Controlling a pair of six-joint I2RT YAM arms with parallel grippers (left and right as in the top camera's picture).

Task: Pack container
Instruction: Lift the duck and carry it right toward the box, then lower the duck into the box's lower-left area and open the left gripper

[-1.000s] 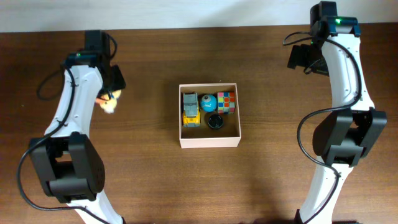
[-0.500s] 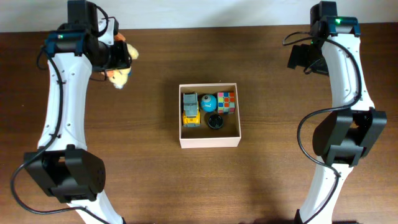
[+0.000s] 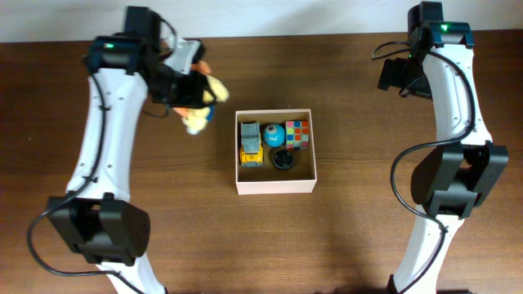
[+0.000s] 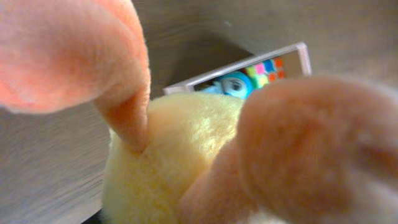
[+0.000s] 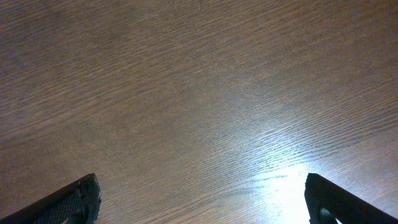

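The container, a square white box with a tan inside, sits mid-table and holds a yellow and grey toy truck, a blue ball, a multicoloured cube and a small black round thing. My left gripper is shut on a yellow and orange plush toy, held above the table just left of the container's far left corner. The plush fills the left wrist view, with the container behind it. My right gripper is open and empty over bare table at the far right.
The brown wooden table lies all round the container. The right arm stands at the far right, the left arm at the left.
My left gripper has carried the plush toy up and then rightward, from the far left to just beside the container. The right arm has not moved.
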